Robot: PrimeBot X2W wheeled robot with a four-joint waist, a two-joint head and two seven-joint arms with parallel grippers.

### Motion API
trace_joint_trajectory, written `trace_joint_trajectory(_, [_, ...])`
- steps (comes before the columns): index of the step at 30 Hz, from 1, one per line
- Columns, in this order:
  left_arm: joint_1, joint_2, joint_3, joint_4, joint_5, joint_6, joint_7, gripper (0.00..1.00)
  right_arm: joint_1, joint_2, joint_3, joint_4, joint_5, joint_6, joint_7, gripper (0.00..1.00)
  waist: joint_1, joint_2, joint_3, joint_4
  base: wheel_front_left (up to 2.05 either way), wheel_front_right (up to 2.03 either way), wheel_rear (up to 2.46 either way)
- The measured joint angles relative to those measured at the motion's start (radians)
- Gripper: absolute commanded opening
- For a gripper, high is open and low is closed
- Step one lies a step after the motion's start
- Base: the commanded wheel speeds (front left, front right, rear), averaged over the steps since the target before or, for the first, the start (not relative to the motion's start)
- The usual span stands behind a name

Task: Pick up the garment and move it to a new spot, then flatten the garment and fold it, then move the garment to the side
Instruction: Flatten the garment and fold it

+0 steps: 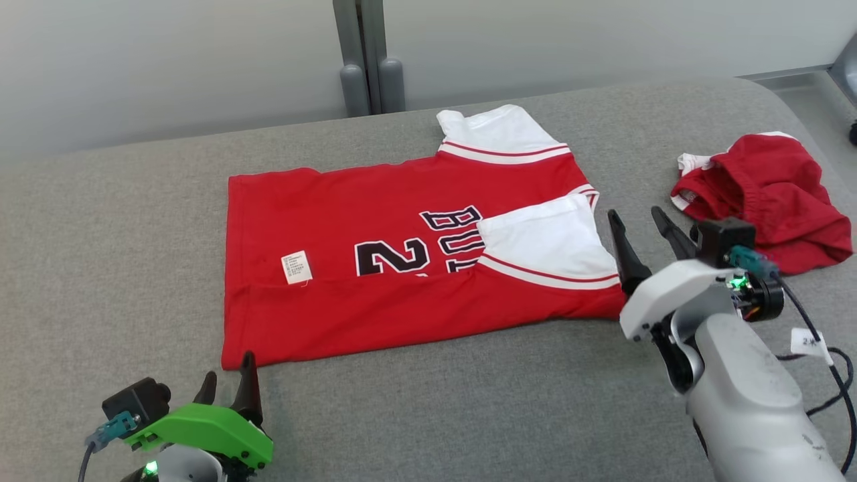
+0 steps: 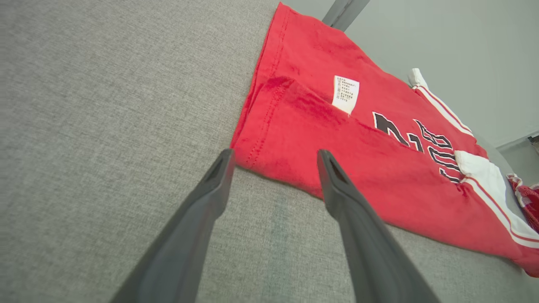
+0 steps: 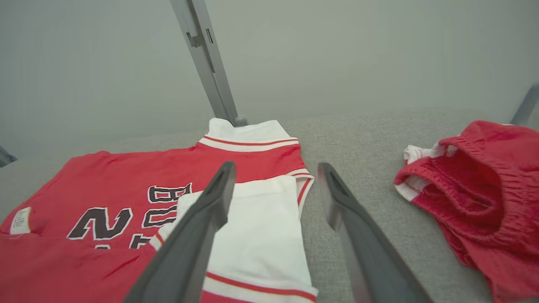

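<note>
Nearest the body, lower left: left pincer (image 1: 229,367) sits low over the grey padded worktop (image 1: 100,234), jaws spread and gripping nothing. Its tips are at the near hem corner of the red jersey (image 1: 402,294); I cannot tell whether they touch it.

Right side, a little farther out: right pincer (image 1: 635,214) is likewise spread and empty, just beside the shoulder end and next to the white sleeve (image 1: 546,244) that lies folded in over the chest.

Mid-worktop: the jersey lies flat, hem to the left and shoulders to the right. Its near long edge is turned up over the lower part of the numbers. A care label (image 1: 296,266) shows at that fold line. The far sleeve (image 1: 495,130) pokes out past the far edge, not yet tucked.

Far right: crumpled red shorts (image 1: 770,194), apart from the jersey. Beyond them, a grey post (image 1: 365,53).

Judgement: the lengthwise fold looks half done.
- Tuck the far sleeve in first.
- Pinch both layers at matching corners.
- Come in low so the tips slide under the cloth.
- Lift both ends together with even tension.
- Lay the edge square.
- Keep the right arm clear of the shorts.
</note>
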Motion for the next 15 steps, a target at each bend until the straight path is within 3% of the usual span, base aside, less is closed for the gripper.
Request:
trace_joint_trajectory(7, [0.004,0.005,0.027,0.032,-0.040,0.025,0.047,1.00,0.168,0.023,-0.091,-0.182,-0.154,0.000,0.047,1.00,0.0000,0.0000,0.013,-0.041,0.00,0.00,0.00])
trace_joint_trajectory(14, [-0.044,0.004,0.037,0.086,-0.066,0.021,0.074,1.00,0.262,0.027,-0.089,-0.347,-0.153,0.000,0.133,1.00,0.0001,0.0000,0.051,-0.070,0.00,0.00,0.00])
trace_joint_trajectory(15, [-0.049,0.004,0.038,0.092,-0.070,0.019,0.077,0.96,0.271,0.027,-0.087,-0.362,-0.150,0.000,0.142,1.00,0.0000,0.0000,0.055,-0.073,0.00,0.00,0.00])
